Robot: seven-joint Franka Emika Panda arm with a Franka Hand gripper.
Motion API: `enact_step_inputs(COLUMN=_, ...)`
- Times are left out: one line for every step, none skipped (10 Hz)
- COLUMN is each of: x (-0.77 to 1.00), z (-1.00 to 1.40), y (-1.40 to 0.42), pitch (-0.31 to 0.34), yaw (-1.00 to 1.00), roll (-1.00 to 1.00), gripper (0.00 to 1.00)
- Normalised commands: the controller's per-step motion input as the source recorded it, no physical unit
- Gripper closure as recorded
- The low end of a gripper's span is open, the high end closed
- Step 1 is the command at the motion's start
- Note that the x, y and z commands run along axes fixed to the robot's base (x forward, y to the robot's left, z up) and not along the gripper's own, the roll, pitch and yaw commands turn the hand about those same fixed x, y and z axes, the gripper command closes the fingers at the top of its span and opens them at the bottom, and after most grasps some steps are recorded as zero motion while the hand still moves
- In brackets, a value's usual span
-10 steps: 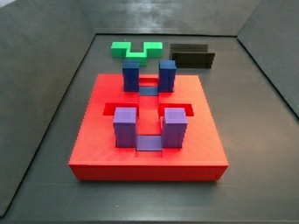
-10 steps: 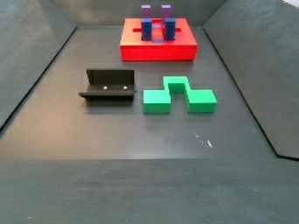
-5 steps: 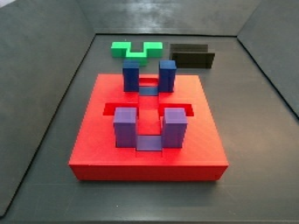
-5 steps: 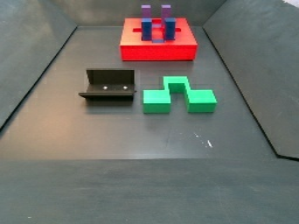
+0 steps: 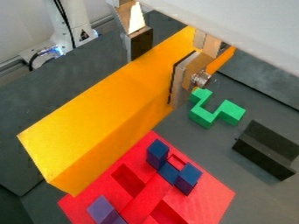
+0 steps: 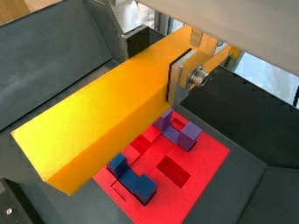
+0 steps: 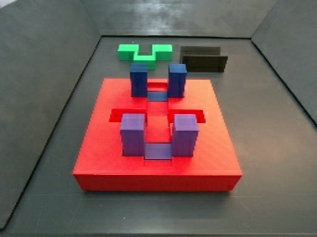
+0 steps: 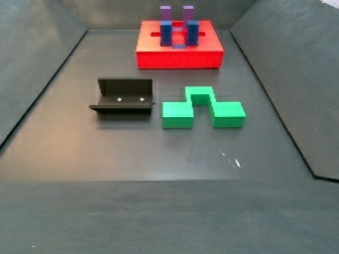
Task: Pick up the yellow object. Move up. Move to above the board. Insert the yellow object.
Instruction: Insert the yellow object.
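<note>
Dark grey flooring with low grey walls fills both side views, and neither shows the arm or the gripper. Largest on it is the board [image 7: 155, 134], a red slab with recessed slots, lying at the far end in a side view [image 8: 179, 48] and carrying blue posts [image 7: 158, 80] and purple posts [image 7: 158, 133] that stand upright. Next in size is the bar [image 5: 111, 114], seen only in the wrist views: long, straight and yellow-orange, it hangs well above the board, whose slots show beneath it in both wrist views. The gripper [image 5: 162, 54] is closed on the bar near its middle, with a silver finger [image 5: 187, 77] pressed flat against one broad face; the other finger is largely hidden behind the bar [image 6: 105, 118]. Judging by its plain plastic look, the bar should be light, stiff and rather smooth, so a hold across the two broad faces suits it, and the grip near the middle limits swinging. On the floor nearer than the board sit the green block [image 8: 201, 108] and, left of it, the fixture [image 8: 121, 98], well apart from the board.
</note>
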Motion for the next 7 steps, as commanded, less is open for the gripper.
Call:
enact_step_inputs(x=0.0, z=-0.06, y=-0.13, pitch=0.013, yaw=0.0, roll=0.13, gripper=1.0)
enact_step_inputs(x=0.03, z=-0.07, y=-0.16, pitch=0.021, yaw=0.0, roll=0.16, gripper=1.0)
enact_step_inputs(x=0.23, z=-0.1, y=-0.21, pitch=0.04, yaw=0.0, roll=0.16, gripper=1.0)
enact_step_inputs(x=0.26, z=-0.32, y=-0.26, pitch=-0.003, yaw=-0.04, roll=0.06, gripper=1.0)
enact_step_inputs(x=0.31, z=-0.49, y=-0.03, pitch=-0.036, yaw=0.0, roll=0.0, gripper=1.0)
enact_step_inputs(x=0.33, z=-0.54, y=0.0, pitch=-0.046, yaw=0.0, roll=0.0, gripper=1.0)
enact_step_inputs(x=0.29, z=-0.49, y=0.0, pitch=-0.007, yaw=0.0, roll=0.0, gripper=1.0)
